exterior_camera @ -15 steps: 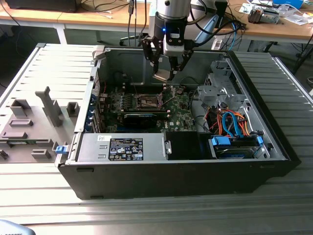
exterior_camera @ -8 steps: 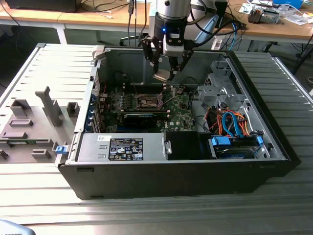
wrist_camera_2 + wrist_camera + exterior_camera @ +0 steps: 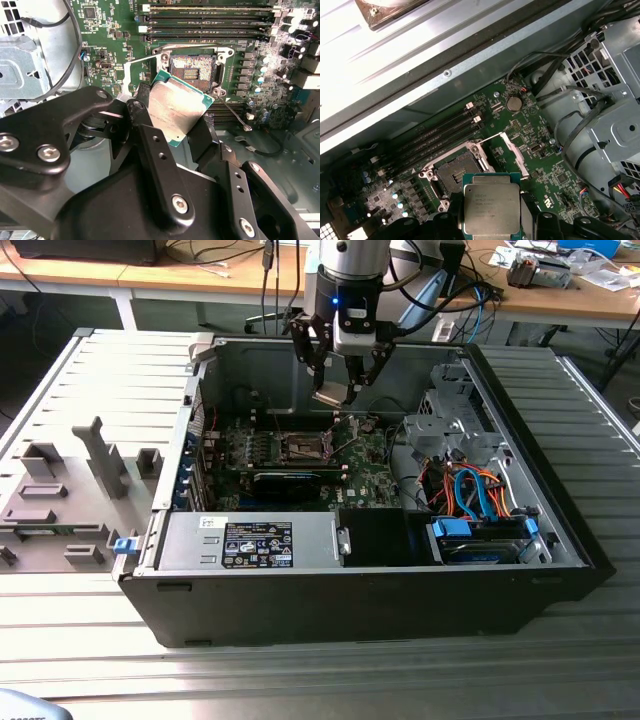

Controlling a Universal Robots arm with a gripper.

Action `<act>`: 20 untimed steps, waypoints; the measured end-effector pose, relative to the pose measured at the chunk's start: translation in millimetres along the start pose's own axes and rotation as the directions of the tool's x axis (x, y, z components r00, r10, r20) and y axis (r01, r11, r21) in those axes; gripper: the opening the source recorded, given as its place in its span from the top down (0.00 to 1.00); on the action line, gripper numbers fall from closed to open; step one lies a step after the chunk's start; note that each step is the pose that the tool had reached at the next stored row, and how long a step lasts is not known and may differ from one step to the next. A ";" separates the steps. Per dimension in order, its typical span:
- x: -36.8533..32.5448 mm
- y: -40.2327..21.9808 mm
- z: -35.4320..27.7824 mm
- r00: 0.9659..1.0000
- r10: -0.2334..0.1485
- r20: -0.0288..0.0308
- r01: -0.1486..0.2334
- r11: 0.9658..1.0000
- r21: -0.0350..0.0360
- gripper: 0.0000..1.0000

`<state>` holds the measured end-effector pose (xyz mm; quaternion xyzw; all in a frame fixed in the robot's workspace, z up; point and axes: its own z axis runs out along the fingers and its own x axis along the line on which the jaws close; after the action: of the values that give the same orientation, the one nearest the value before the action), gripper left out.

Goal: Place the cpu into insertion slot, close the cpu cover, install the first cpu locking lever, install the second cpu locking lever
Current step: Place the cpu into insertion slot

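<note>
My gripper (image 3: 338, 392) hangs inside the open computer case, shut on the cpu (image 3: 330, 396), a thin silver-beige square plate held tilted by two opposite edges. In both wrist views the cpu (image 3: 175, 107) (image 3: 491, 210) sits between the black fingers (image 3: 145, 117), a little above and beside the insertion slot (image 3: 194, 67) (image 3: 451, 172). The slot (image 3: 303, 447) is bare, showing its dark brownish centre. The cpu cover (image 3: 512, 150) stands swung open at the slot's side. A thin wire locking lever (image 3: 234, 111) sticks out from one corner of the slot.
Memory slots (image 3: 210, 22) run beside the socket. A long black card (image 3: 285, 480) and a grey labelled box (image 3: 250, 540) lie toward the case front. A metal drive cage (image 3: 455, 415) and orange and blue cables (image 3: 470, 490) crowd the exterior view's right. A grey fixture (image 3: 60, 500) sits outside the case.
</note>
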<state>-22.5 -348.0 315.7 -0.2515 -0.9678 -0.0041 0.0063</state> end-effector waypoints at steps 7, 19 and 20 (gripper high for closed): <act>0.0 0.0 0.1 1.000 0.005 0.000 -0.005 1.000 0.000 0.45; 0.0 0.0 0.5 1.000 0.021 0.000 -0.021 1.000 0.000 0.45; 0.0 0.0 0.6 1.000 0.022 0.000 -0.022 1.000 0.000 0.45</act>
<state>-22.5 -348.0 315.1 -0.2619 -0.9651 -0.0041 0.0063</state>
